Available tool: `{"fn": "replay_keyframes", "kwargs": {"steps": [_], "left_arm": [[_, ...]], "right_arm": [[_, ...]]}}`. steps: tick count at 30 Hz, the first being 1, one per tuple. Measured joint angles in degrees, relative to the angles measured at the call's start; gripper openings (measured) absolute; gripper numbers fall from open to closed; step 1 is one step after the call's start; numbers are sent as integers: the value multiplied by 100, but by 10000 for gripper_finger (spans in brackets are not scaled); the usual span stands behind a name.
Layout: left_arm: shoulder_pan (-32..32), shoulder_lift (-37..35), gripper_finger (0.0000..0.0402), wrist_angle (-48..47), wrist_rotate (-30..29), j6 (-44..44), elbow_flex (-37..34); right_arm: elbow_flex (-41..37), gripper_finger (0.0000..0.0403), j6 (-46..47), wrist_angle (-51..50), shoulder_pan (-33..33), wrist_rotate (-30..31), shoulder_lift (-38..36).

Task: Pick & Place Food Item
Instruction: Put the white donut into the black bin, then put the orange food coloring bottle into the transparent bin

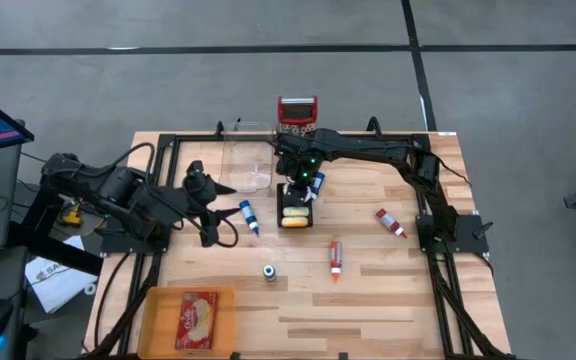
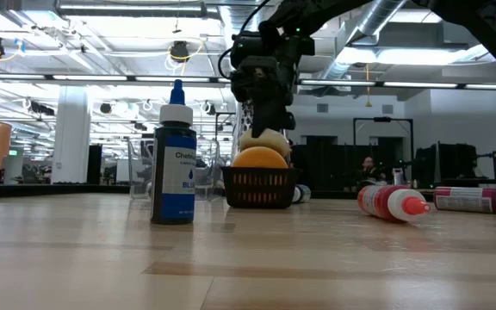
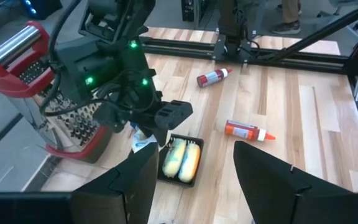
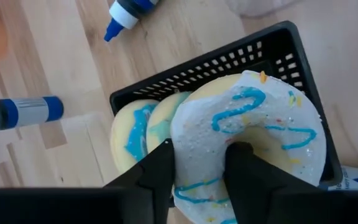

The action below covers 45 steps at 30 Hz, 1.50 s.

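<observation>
High above the table point(image 1: 368, 290) the left gripper point(image 1: 211, 210) waited open, while the right gripper point(image 4: 197, 163) pinched a donut point(image 4: 253, 137) at the basket point(image 1: 296, 213), apparently the place step, so the next move looked to call for a clean release.

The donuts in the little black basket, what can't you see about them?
- High view: the right gripper covers part of the black basket, so the donuts cannot be counted.
- Low view: the basket wall hides their lower halves.
- Right wrist view: the fingers hide the front donut's bottom edge.
</observation>
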Motion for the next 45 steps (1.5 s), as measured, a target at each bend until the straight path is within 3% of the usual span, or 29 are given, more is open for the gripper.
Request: {"fn": "replay_keyframes", "kwargs": {"steps": [16, 27, 38, 41, 45], "left_arm": [[2, -85, 204, 6, -15, 15, 0], [2, -85, 204, -19, -19, 42, 0], [-124, -81, 204, -523, -20, -244, 0], [-189, -82, 204, -616, -19, -361, 0], [-290, -82, 204, -792, -16, -631, 0]], "right_arm": [[0, 188, 90, 54, 0, -60, 0], [-9, 180, 392, -92, 114, 185, -100], [-42, 177, 909, -1056, 1272, 1322, -880], [-473, 177, 1507, -917, 1703, 1652, -1397], [-1677, 177, 2795, -533, 2233, 1988, -2269]]}}
